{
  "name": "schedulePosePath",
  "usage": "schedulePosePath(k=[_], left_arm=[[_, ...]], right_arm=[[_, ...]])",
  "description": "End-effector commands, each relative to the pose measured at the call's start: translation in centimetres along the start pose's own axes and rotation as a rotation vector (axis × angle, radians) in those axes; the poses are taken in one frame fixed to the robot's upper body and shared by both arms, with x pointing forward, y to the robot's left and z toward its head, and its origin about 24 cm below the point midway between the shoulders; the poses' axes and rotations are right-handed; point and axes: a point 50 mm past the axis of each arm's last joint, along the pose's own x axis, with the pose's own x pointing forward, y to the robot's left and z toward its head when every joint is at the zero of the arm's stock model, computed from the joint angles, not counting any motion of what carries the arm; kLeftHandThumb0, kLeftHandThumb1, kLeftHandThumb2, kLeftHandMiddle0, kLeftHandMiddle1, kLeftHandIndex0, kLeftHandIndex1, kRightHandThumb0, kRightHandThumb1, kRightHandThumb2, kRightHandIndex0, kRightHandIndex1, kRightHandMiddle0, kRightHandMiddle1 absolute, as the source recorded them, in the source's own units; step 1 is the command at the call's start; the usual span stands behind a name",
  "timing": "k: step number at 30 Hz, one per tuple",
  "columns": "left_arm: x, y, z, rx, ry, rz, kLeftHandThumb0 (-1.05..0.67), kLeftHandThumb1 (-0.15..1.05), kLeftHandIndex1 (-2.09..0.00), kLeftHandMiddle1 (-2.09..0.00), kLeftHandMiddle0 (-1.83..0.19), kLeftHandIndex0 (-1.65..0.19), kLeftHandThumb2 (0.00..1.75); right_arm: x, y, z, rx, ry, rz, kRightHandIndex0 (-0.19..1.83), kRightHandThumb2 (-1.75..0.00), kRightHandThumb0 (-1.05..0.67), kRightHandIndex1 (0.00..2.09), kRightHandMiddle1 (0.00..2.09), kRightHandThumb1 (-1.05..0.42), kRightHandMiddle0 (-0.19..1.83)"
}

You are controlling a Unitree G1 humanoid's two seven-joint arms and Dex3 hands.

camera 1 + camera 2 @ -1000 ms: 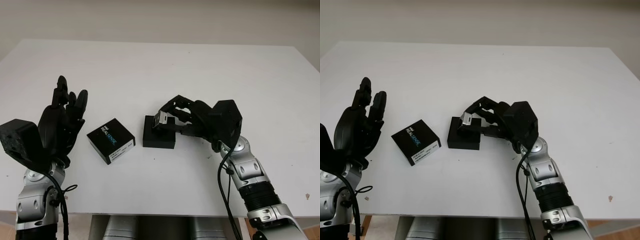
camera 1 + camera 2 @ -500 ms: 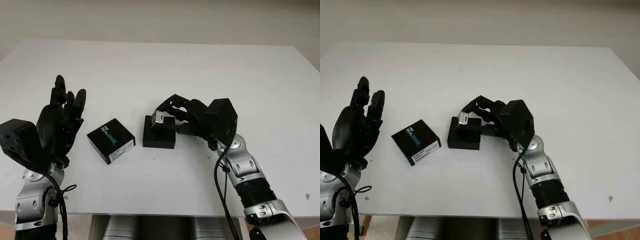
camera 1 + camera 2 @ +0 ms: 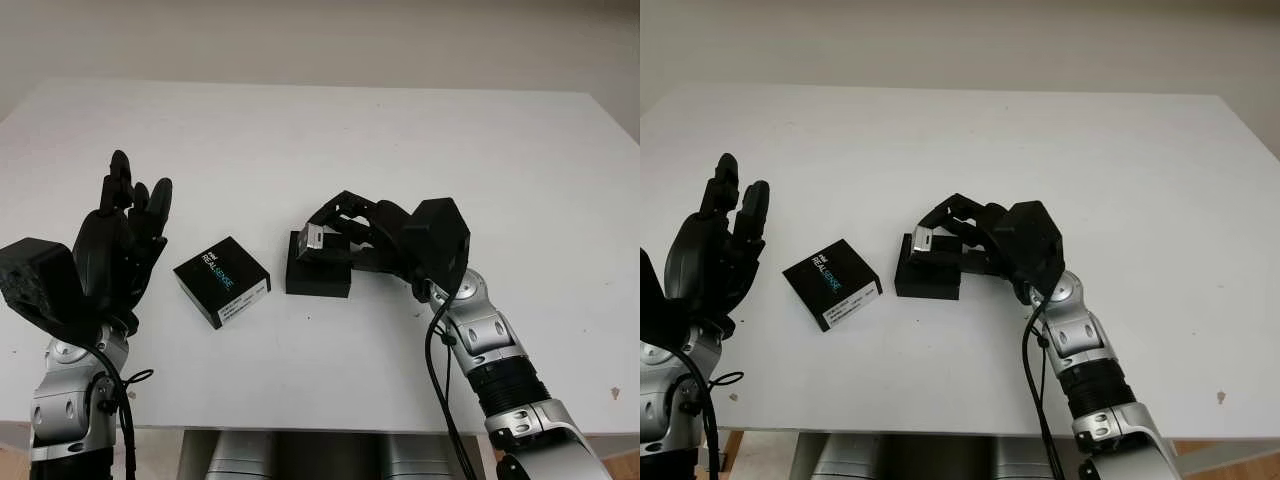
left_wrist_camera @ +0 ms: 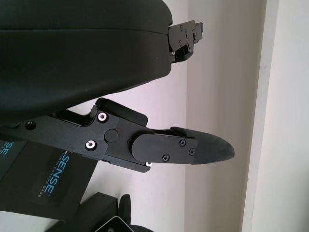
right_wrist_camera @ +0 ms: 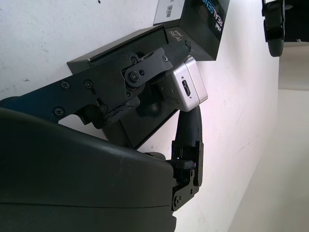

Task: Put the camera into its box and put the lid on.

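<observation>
Right hand point(image 3: 335, 232) shifted left, gripping camera point(image 3: 313, 238) above open box point(image 3: 318, 277); left hand point(image 3: 120, 240) open.

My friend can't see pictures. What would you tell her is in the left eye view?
The robot's right hand holds a small silver camera just above an open black box on a white table. Beside the box lies its black lid with printed lettering, and the open left hand is raised near the table's left edge.
</observation>
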Motion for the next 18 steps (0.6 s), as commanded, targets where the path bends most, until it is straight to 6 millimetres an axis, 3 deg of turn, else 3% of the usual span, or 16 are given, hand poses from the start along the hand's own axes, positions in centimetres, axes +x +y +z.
schedulePosePath(k=[1, 18], left_arm=[[-0.14, 0.12, 0.56, 0.020, -0.023, -0.004, -0.70, 1.05, 0.00, 0.00, 0.19, 0.19, 0.31], [-0.26, 0.22, 0.64, 0.011, -0.026, -0.003, -0.70, 1.05, -0.01, 0.00, 0.19, 0.19, 0.30]], right_arm=[[-0.03, -0.16, 0.21, -0.023, -0.014, 0.000, 0.30, -0.05, -0.44, 0.05, 1.63, -0.94, 0.34], [-0.71, -0.36, -0.79, -0.105, -0.002, 0.005, 0.29, -0.06, -0.43, 0.05, 1.65, -0.95, 0.33]])
